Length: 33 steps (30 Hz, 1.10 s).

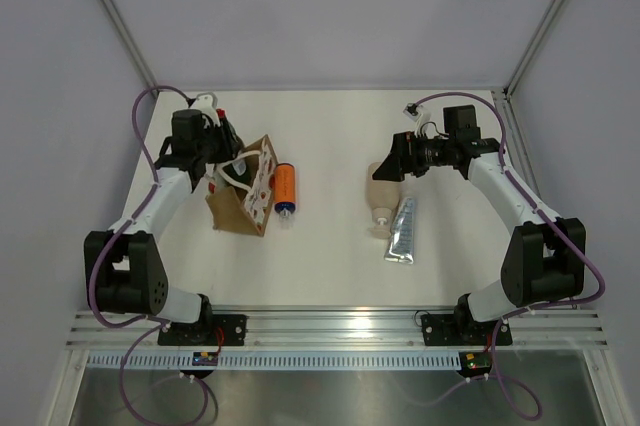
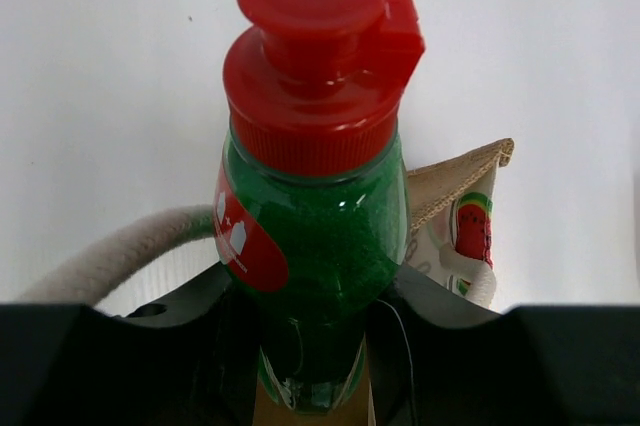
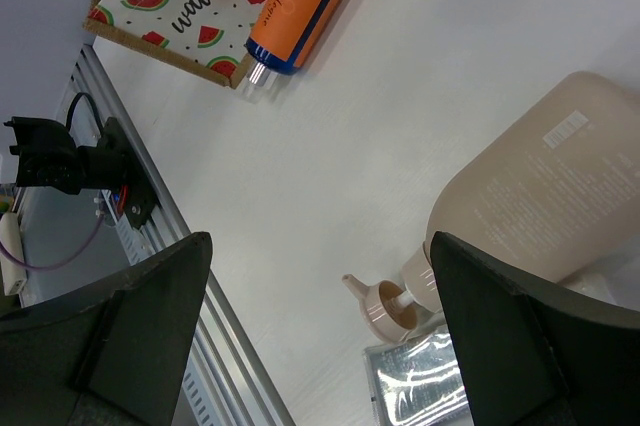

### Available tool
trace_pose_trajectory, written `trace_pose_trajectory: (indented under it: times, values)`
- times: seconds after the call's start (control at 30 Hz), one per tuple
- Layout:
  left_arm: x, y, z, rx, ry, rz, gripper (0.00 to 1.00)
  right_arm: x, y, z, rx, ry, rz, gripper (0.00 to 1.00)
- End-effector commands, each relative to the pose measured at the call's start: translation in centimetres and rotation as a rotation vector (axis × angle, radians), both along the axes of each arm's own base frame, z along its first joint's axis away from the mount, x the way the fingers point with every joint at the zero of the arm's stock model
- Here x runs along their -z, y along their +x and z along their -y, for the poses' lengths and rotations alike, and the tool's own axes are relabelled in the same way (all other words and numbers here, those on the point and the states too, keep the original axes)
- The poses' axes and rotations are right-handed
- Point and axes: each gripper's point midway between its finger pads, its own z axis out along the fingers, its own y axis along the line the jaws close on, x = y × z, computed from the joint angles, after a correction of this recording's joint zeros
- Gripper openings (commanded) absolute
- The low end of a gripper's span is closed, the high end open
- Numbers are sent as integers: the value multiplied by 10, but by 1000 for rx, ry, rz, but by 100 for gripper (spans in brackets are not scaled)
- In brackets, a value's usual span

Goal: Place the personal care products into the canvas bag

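Observation:
My left gripper [image 1: 222, 146] is shut on the green bottle [image 2: 310, 236] low on its body; its red cap [image 2: 315, 56] points up. It holds the bottle beside the back left rim of the canvas bag [image 1: 245, 196], whose corner [image 2: 455, 206] and white rope handle [image 2: 110, 251] show behind it. The orange bottle [image 1: 284, 186] lies on the table against the bag's right side. The beige bottle [image 1: 380, 201] and the silver tube [image 1: 402, 231] lie side by side at centre right. My right gripper [image 1: 385, 168] is open and empty above the beige bottle's [image 3: 540, 196] base.
The right wrist view shows the bag's watermelon-print side [image 3: 175, 6], the orange bottle [image 3: 300, 6], the tube [image 3: 420, 381] and the aluminium rail [image 3: 200, 296] at the table's near edge. Grey walls close the left, back and right.

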Motion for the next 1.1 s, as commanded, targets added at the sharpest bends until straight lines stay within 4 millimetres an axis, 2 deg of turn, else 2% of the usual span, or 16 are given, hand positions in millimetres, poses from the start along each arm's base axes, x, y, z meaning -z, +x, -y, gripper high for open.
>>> trace_pose_trajectory:
  times: [0.0, 0.13, 0.23, 0.33, 0.47, 0.53, 0.57, 0.6, 0.63, 0.77, 0.83, 0.93, 1.0, 1.07]
  values:
    - [-77, 32, 13, 3, -101, 331, 3, -13, 2, 0, -10, 26, 57, 100]
    - [-91, 30, 16, -10, -84, 514, 1, -11, 1, -1, -14, 28, 52, 99]
    - [-99, 30, 14, -42, -9, 626, 1, -11, 1, -1, -15, 30, 51, 99]
    - [-88, 31, 30, -3, 20, 643, 0, -11, 1, -1, -15, 28, 54, 99]
    - [-81, 38, 37, -21, 53, 657, 0, -12, 1, 0, -13, 25, 62, 99]
    - [-84, 42, 39, -24, 47, 665, 4, -12, 0, 0, -15, 24, 65, 100]
    - [-81, 45, 40, -23, 42, 656, 8, -12, 0, 0, -16, 23, 69, 100]
    - [-85, 47, 42, -20, 38, 663, 31, -12, -1, 0, -16, 20, 71, 99]
    - [-84, 48, 42, -19, 38, 656, 40, -12, -1, 1, -15, 20, 72, 100]
    - [-84, 51, 48, 16, 46, 627, 55, -12, -2, 2, -18, 12, 79, 99]
    - [-84, 50, 49, 31, 50, 627, 67, -12, -2, 2, -20, 10, 82, 100]
    - [-89, 48, 50, 44, 57, 630, 73, -11, -2, 2, -31, 3, 81, 99]
    - [-90, 45, 57, 86, 49, 624, 99, -9, -4, 3, -43, -4, 76, 99]
    - [-102, 42, 62, 118, 38, 641, 99, -7, -4, 2, -61, -7, 79, 99]
